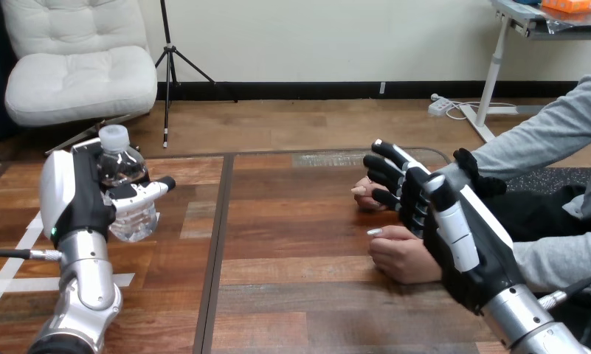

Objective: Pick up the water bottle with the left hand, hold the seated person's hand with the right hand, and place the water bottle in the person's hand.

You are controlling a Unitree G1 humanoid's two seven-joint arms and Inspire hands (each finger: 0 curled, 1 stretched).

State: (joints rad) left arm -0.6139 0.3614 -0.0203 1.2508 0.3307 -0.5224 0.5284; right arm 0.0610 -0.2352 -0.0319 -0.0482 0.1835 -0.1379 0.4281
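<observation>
A clear water bottle (122, 168) with a white cap stands upright at the table's left. My left hand (74, 195) is shut on it, with the thumb across its front; I cannot tell whether its base touches the wood. At the right, my right hand (454, 236) is open, its fingers straight and pointing up and left. It hovers above the person's two hands. The person's nearer hand (399, 257) rests on the table, loosely curled, below my palm. The farther hand (360, 193) shows just past my fingertips. I see no finger of mine curled round either hand.
White tape strips (15, 258) mark the wooden table (292, 295) near my left arm. A dark seam (220, 243) runs front to back between the bottle and the person's hands. The person's grey sleeves (550, 136) come in from the right edge.
</observation>
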